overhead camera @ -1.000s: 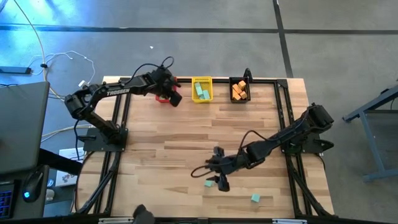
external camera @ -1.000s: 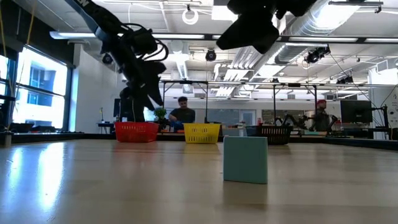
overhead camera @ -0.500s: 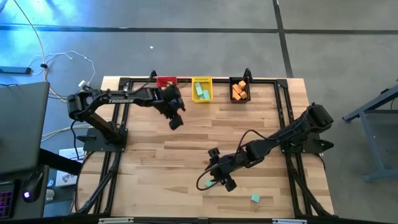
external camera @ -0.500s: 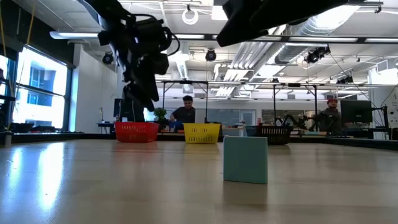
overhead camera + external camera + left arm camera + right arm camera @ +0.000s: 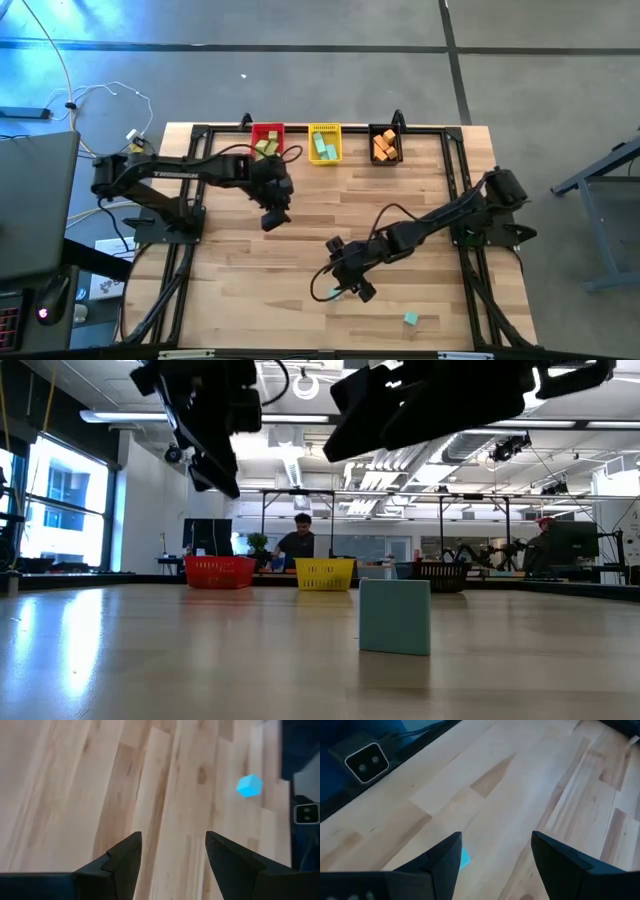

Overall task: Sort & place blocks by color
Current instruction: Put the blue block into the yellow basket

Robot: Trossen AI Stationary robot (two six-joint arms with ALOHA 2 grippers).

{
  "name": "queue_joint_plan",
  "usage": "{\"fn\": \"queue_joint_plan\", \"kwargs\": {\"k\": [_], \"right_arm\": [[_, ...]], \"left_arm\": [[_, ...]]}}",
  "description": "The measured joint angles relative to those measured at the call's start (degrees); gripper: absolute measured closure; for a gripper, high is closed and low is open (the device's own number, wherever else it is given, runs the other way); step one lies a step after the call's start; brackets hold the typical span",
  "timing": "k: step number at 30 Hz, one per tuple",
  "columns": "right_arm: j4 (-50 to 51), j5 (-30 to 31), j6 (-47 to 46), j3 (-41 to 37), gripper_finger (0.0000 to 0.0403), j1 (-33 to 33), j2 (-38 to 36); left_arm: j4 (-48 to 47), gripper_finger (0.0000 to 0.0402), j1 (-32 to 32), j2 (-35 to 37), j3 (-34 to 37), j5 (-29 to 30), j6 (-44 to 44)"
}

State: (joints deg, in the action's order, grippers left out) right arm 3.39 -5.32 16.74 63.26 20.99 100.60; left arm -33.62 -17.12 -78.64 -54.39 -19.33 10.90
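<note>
Risk: right gripper, released near the tabletop's front edge, may nudge the teal block aside; left gripper also released.

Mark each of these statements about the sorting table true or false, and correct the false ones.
1. The black bin holds orange blocks. True.
2. The left gripper is shut on a teal block. False: it is open and holds nothing.
3. One teal block lies alone on the table near the front edge. True.
4. The yellow bin is empty. False: teal blocks lie in it.
5. The right gripper is open above the table. True.
6. The red bin stands between the yellow and black bins. False: it stands at the left end of the row.
</note>
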Motion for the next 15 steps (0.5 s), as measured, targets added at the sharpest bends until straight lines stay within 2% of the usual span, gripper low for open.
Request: {"fn": "queue_joint_plan", "kwargs": {"k": [7,15], "right_arm": [[-0.99,-4.74,4.98,0.00,0.0176,-0.02,2.04],[-1.17,-7.77,7.72,0.00,0.0176,-0.02,3.24]], "left_arm": [[-0.19,0.0197,1.66,4.71,0.00,1.39,2.47],[-0.09,0.0197,2.66,5.65,0.00,1.52,5.37]]}}
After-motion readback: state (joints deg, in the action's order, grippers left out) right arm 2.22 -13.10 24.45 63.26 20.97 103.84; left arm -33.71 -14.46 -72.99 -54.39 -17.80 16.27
